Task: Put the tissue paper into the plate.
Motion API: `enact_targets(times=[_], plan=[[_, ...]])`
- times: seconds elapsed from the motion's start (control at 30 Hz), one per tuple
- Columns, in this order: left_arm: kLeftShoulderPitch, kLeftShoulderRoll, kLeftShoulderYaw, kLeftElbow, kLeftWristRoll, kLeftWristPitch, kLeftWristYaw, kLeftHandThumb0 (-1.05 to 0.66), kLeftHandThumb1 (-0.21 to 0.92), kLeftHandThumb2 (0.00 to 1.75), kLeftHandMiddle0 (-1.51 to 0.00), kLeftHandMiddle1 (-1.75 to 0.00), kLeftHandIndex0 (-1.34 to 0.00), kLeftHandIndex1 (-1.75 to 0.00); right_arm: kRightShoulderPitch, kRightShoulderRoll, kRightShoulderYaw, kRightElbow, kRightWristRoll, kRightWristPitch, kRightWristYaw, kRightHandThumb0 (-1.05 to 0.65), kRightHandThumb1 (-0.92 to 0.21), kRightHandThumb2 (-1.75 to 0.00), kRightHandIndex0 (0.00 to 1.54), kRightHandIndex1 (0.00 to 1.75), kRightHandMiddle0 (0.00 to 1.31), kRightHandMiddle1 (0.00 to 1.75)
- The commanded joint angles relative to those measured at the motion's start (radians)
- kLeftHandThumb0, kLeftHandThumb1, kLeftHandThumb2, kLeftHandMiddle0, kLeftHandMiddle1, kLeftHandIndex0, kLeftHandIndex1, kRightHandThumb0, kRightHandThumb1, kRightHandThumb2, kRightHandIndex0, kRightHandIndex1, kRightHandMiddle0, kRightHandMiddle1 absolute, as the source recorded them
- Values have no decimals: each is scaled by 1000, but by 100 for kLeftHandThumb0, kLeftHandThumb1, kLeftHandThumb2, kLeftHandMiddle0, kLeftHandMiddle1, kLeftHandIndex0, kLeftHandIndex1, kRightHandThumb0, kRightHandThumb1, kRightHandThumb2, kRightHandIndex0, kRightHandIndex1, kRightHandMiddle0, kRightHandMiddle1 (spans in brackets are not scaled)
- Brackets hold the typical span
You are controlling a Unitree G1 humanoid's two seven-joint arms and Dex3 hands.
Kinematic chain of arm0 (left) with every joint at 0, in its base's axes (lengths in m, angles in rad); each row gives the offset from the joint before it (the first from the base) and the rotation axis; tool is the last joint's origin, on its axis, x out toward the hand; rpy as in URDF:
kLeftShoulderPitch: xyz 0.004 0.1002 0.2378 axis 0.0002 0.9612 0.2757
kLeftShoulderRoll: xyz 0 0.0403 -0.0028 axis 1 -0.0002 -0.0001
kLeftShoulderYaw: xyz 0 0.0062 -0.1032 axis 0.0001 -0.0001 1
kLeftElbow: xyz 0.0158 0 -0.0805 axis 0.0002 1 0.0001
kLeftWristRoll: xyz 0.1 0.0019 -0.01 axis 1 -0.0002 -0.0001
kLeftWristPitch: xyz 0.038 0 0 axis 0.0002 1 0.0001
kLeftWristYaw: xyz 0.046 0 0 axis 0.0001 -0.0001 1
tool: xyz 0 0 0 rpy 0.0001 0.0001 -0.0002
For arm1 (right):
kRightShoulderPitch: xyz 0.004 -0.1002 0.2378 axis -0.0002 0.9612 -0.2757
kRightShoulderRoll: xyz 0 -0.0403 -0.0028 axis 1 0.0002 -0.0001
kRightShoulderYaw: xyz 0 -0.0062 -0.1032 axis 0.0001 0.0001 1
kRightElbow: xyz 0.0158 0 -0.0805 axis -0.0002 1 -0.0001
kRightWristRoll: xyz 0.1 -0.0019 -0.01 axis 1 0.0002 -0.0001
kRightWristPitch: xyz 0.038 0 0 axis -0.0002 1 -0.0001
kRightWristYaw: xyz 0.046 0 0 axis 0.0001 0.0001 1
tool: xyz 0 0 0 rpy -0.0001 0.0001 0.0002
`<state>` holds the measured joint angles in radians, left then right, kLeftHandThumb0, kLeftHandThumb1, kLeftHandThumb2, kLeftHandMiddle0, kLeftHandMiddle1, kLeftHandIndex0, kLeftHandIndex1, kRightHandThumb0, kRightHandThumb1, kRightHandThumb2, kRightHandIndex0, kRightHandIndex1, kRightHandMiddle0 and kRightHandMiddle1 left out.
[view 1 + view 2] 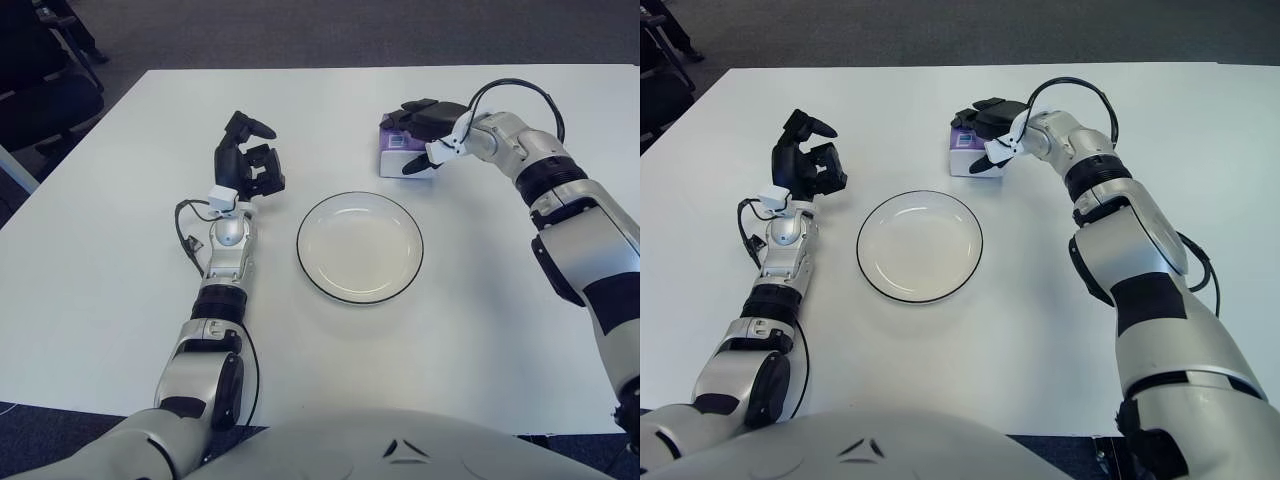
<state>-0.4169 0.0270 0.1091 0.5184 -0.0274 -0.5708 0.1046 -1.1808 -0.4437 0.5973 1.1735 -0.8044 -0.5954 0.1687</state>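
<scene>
White counter (120,330) against dark carpet: the right robot hand (428,125) drapes over the purple tissue paper pack (400,158), fingers (412,105) across its top and thumb at the near side, apparently closing for a lift; a firm grip cannot be confirmed. The pack sits just beyond the empty plate (360,247), its destination. The left robot hand (247,162) hangs loosely curled, holding nothing, left of the plate.
</scene>
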Motion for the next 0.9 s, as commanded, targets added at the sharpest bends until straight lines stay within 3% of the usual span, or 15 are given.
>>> enact_targets(times=[0.0, 0.27, 0.57, 0.87], plan=[[222, -60, -4, 99, 3, 5, 16, -46, 40, 122, -131, -175, -55, -175, 3, 21, 30, 52, -23, 24, 5, -88, -92, -48, 0, 0, 0, 51], [219, -58, -4, 104, 0, -5, 8, -46, 39, 123, -131, -175, -56, -175, 24, 44, 34, 79, -8, 60, 59, -90, -92, -44, 0, 0, 0, 55], [219, -57, -2, 102, -4, -3, 4, -46, 39, 123, -131, -175, -56, -175, 49, 50, 48, 100, -13, 79, 47, -90, -92, -41, 0, 0, 0, 57], [217, -56, -1, 106, -3, -3, 6, -46, 39, 123, -131, -175, -56, -175, 67, 51, 43, 107, 8, 98, 87, -82, -80, -46, 0, 0, 0, 65]])
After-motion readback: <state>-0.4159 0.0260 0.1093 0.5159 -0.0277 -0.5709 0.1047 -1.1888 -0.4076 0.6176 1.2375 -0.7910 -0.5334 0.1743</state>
